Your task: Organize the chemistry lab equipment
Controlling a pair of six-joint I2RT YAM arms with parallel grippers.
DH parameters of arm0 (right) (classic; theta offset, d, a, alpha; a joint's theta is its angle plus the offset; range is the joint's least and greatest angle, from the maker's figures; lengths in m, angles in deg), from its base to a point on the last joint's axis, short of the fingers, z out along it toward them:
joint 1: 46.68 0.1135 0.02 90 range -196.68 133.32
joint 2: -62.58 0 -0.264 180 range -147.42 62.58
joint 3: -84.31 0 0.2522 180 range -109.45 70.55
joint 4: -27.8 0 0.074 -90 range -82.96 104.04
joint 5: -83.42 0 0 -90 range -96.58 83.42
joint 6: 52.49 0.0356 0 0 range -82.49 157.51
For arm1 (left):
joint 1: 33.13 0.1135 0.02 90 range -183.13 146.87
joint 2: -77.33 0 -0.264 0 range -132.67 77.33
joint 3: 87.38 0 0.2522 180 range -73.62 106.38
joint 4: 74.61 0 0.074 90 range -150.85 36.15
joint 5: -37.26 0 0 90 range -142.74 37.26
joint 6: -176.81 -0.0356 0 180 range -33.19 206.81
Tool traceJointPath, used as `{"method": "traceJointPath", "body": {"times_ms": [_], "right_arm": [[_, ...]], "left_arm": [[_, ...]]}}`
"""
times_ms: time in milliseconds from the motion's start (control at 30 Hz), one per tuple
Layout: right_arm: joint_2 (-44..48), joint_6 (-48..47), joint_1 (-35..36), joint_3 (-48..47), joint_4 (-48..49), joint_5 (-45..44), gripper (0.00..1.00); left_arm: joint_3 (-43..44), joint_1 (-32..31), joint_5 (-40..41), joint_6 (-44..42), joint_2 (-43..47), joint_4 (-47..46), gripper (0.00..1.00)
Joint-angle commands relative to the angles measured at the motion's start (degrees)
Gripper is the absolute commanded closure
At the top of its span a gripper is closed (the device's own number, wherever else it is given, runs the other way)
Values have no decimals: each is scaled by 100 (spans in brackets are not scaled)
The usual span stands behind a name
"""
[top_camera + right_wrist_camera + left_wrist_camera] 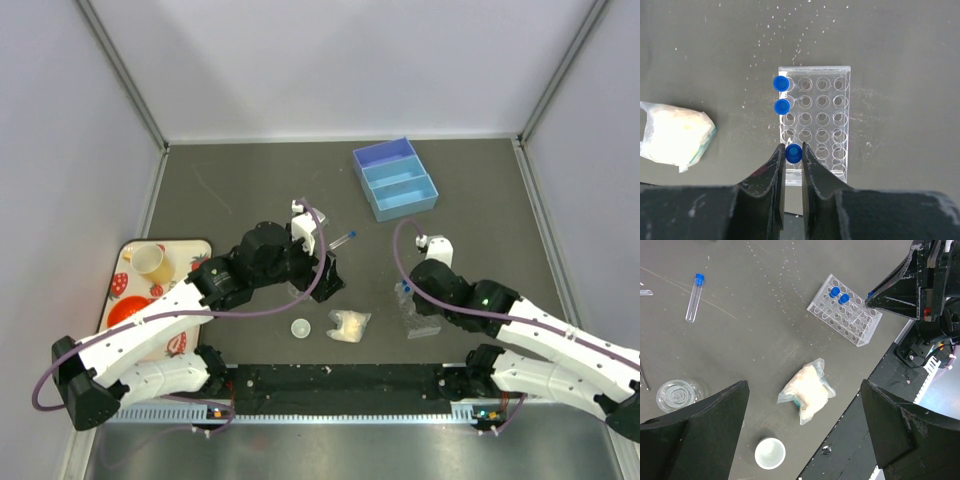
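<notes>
Pinching a blue-capped tube (793, 154) with the right gripper (793, 150) at an edge column of the tube rack (827, 117), in line with two seated tubes (781, 83). Jaws of the left gripper (802, 390) stand wide apart, nothing held, above the packet (809, 396). One loose tube (694, 297) lies on the table (765, 330).

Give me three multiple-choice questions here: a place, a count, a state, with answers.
1. The pale yellowish plastic packet lies: A) in the blue bin B) between the small white round dish and the clear rectangular tube rack C) on the strawberry tray
2. Small clear blue-capped tubes standing ungripped in the rack: A) none B) two C) five
3. The right gripper is: A) open B) unseen C) shut on a third tube
B, dish and rack flank it; B, two free caps show; C, it pinches the cap.
</notes>
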Motion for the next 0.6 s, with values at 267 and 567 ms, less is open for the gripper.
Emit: {"method": "traceJointPath", "body": {"times_ms": [267,567], "right_arm": [[-66,153,54,130,596,-251,100],[-75,109,62,209,798,-471,100]], "left_arm": [[-70,12,58,-94,60,-343,1],[-87,3,94,-102,104,-343,1]]}}
